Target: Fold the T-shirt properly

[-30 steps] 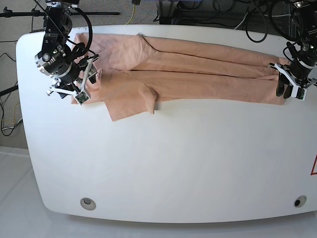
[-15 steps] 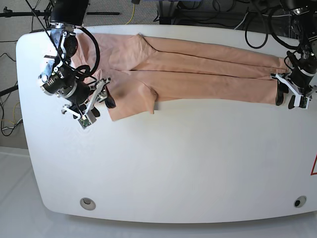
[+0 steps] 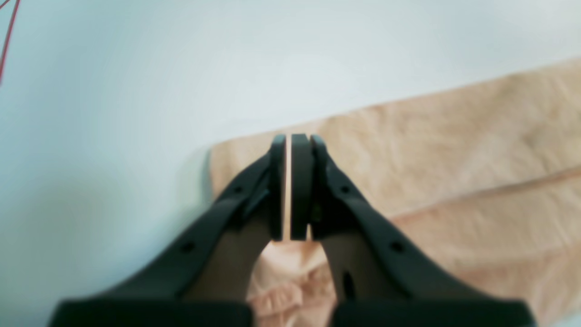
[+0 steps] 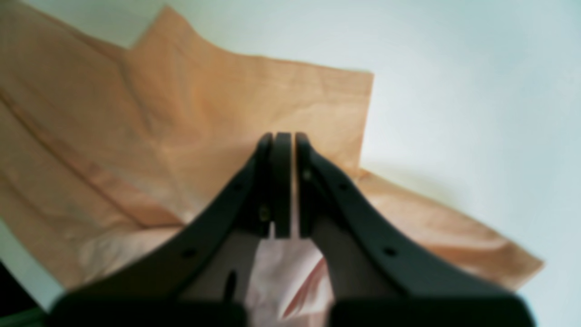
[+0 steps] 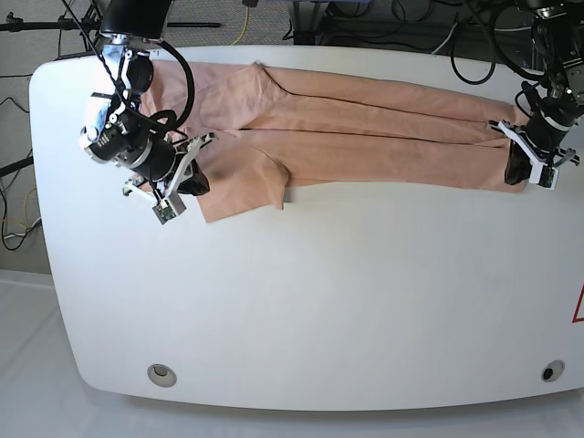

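Note:
The peach T-shirt [image 5: 365,128] lies folded lengthwise into a long strip along the back of the white table [image 5: 319,292]. One sleeve [image 5: 242,187] sticks out toward the front. No smiley print shows. My right gripper [image 5: 193,182] is at the shirt's collar end. In the right wrist view the right gripper [image 4: 284,135] is shut, and shirt fabric [image 4: 204,104] lies below its fingers. My left gripper [image 5: 518,172] is at the hem end. In the left wrist view the left gripper [image 3: 289,138] is shut over the hem corner [image 3: 454,150], with ruffled cloth under it.
Cables and stands crowd the floor behind the table's back edge [image 5: 365,23]. Two round ports [image 5: 162,374] [image 5: 551,371] sit near the front edge. A red mark [image 5: 578,306] shows at the right edge. Bare white table surface lies in front of the shirt.
My right gripper has moved right and forward from the table's left side to hover over the collar end. My left gripper has shifted only slightly at the hem.

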`<state>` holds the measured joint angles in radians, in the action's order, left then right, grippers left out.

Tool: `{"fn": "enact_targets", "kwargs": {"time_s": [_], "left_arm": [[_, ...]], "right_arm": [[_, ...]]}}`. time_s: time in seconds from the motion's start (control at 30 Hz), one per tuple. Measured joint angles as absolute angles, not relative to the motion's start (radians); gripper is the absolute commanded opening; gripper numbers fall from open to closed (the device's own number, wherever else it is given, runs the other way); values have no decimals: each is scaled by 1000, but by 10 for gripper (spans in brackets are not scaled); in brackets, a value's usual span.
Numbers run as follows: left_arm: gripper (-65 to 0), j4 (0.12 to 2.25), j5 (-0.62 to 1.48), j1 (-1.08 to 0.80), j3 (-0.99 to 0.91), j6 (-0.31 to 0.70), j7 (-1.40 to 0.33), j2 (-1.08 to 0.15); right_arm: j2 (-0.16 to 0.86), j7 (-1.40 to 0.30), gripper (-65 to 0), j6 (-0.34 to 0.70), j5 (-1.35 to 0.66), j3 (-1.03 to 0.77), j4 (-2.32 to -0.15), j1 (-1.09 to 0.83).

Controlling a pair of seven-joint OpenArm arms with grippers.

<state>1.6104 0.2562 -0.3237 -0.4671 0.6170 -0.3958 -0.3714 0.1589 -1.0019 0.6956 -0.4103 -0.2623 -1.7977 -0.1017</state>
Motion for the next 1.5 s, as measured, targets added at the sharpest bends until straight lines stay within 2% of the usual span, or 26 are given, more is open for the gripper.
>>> {"fn": "enact_targets", "kwargs": {"time_s": [0.2,0.4,0.53,0.6,0.73,1.0,1.13,1.27,1.43,1.5], "left_arm": [[-447,1613,248,-332,-458,617,-397,-368],[-422,1615,249,-330,-453,604,-389,-378],[-426,1617,249,-340,-431,603,-383,-390],[-433,1617,250,-347,-421,604,-379,-396],[-435,1617,252,-351,-407,610,-377,-408],[-434,1613,253,-334,-395,610,-386,-398],[-451,1587,255,-323,-387,615,-400,-388],[-493,1552,255,-313,-384,621,-403,-381],[-501,1507,251,-294,-393,609,-388,-326],[-506,1488,249,-294,-391,623,-390,-310]], "right_arm": [[149,-993,-575,696,-387,-272,-1808,-164],[107,-909,-601,695,-289,-254,-1815,-140],[73,-869,-640,697,-261,-235,-1815,-134],[56,-875,-637,697,-262,-235,-1808,-134],[45,-888,-618,697,-269,-234,-1777,-125],[73,-891,-533,696,-291,-244,-1674,-71],[93,-898,-525,695,-287,-250,-1619,-70],[110,-894,-564,696,-303,-252,-1573,-68],[133,-894,-643,702,-317,-261,-1507,-16],[137,-890,-650,696,-318,-261,-1481,-2]]}}
